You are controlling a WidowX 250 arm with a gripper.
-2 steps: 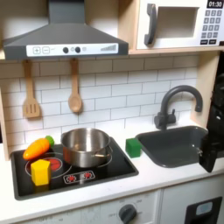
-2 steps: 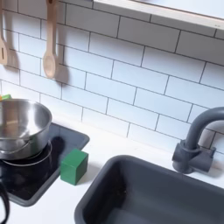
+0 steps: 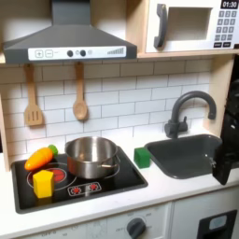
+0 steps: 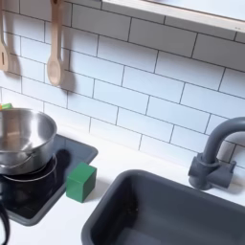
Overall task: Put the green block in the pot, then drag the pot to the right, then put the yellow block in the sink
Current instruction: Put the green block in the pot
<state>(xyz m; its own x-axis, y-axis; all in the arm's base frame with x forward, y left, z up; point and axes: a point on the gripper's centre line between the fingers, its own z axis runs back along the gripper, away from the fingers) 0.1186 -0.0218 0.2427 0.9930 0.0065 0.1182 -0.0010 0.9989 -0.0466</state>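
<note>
Waiting at the toy kitchen, the green block [image 3: 142, 157] sits on the white counter [image 3: 163, 189] between the stove top and the sink [image 3: 189, 157].

It looks light, rigid and flat-sided, so opposite faces should offer the surest hold; a corner pinch could slip. The shiny pot [image 3: 92, 157] stands empty on the black stove top [image 3: 112, 184], the yellow block [image 3: 43, 183] at its near corner beside an orange carrot [image 3: 39, 158]. The gripper [image 3: 224, 159] is a dark shape at the first exterior view's right edge; I cannot tell how its jaws stand. A white tiled wall backs the counter.
</note>
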